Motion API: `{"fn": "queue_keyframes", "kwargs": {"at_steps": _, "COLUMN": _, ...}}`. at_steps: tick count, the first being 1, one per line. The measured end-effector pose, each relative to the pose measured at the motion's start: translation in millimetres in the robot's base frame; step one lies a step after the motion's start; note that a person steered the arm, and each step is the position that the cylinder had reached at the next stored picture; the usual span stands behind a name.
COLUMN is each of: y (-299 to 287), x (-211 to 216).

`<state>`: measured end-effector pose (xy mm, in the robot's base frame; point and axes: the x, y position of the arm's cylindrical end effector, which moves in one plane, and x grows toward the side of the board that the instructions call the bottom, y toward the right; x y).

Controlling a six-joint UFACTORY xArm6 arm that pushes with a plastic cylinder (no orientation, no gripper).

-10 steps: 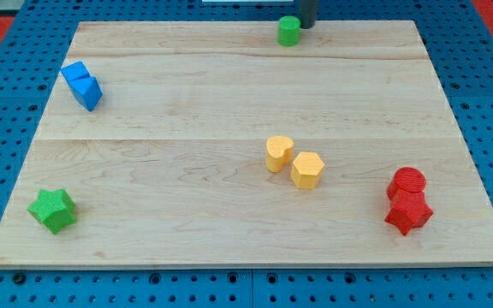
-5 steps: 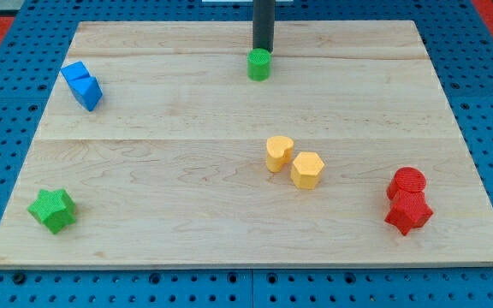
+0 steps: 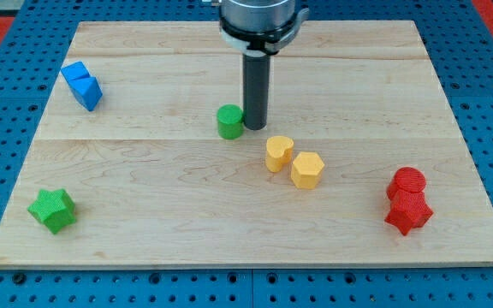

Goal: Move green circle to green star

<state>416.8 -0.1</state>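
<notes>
The small green circle block [image 3: 228, 121] has slid from the wooden board's top edge to mid-board, my tip [image 3: 253, 128] touching its right; no pincer exists, and the green star block [image 3: 52, 210] remains far.

Green circle [image 3: 229, 121] mid-desk [image 3: 144, 171], my tip [image 3: 254, 128] touching its right; green star [image 3: 52, 210] far bottom-left.

My tip [image 3: 254, 128] touching the green circle [image 3: 229, 121] on its right, green star [image 3: 53, 210] far bottom-left.

No text, label, brand, number or sign can be read on anything here.
</notes>
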Motion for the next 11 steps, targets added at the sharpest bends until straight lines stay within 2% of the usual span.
{"fn": "queue_keyframes", "kwargs": {"at_steps": 2, "y": -13, "x": -15}}
{"fn": "queue_keyframes", "kwargs": {"at_steps": 5, "y": -80, "x": -16}}
{"fn": "queue_keyframes", "kwargs": {"at_steps": 9, "y": -102, "x": 10}}
{"fn": "queue_keyframes", "kwargs": {"at_steps": 11, "y": -118, "x": 43}}
